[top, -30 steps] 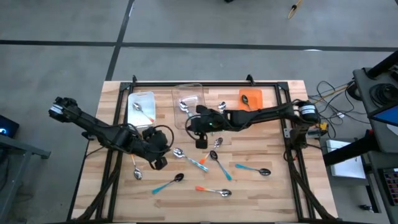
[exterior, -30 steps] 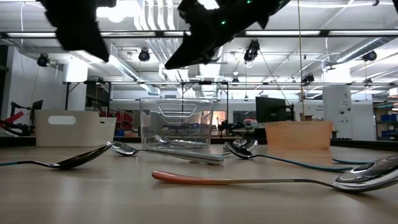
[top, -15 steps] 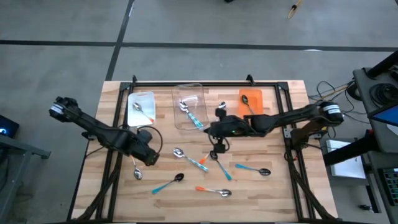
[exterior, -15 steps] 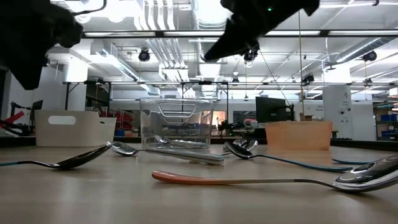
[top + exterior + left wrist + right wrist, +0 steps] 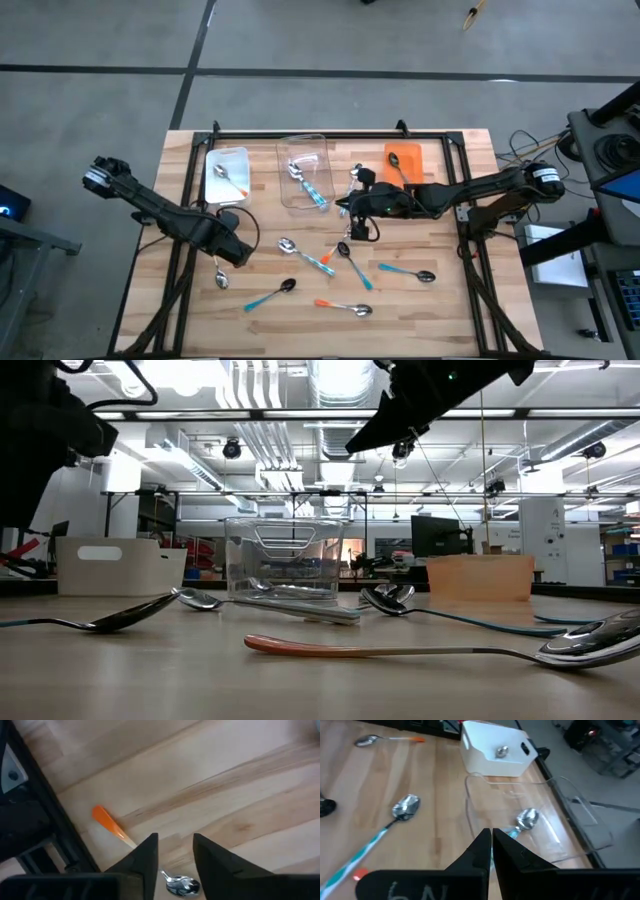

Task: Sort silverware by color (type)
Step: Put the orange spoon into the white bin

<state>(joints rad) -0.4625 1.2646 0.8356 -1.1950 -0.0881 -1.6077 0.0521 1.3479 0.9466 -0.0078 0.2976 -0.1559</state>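
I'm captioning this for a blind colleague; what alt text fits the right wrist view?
The right gripper, fingers shut and empty, points across a wooden table at a clear plastic bin holding a teal-handled spoon. Behind it stands a white bin; another teal-handled spoon lies on the wood beside it.

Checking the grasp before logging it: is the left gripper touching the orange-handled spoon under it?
Apart. In the left wrist view the left gripper is open, with the orange-handled spoon lying on the table well below the fingers.

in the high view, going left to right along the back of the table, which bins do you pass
white bin → clear bin → orange bin
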